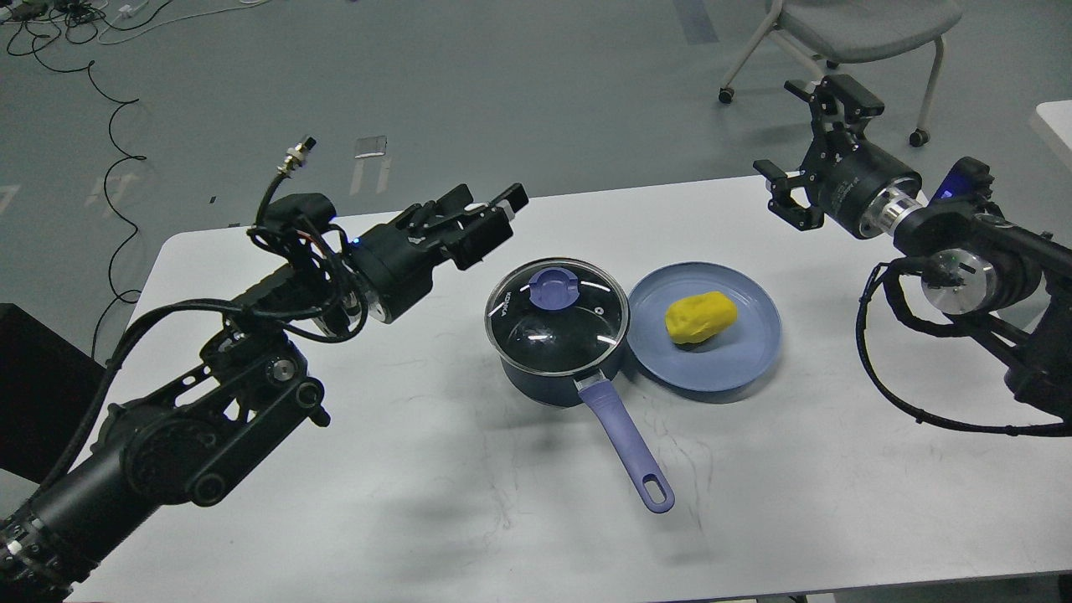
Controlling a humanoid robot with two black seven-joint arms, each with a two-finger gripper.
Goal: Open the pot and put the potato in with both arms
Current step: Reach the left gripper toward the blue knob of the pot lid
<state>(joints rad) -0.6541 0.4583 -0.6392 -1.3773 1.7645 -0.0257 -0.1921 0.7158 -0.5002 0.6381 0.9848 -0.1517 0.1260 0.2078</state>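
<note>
OK, your pot is sitting mid-table, glass lid on, handle pointing toward you. Potato is lying on the blue plate just right of it. Left gripper is hovering beside the lid, open. Right gripper is hanging wide, well apart.

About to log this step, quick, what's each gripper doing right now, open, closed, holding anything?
Left gripper: open, empty, near the pot lid.
Right gripper: open, empty, raised over the table's far right.
</note>
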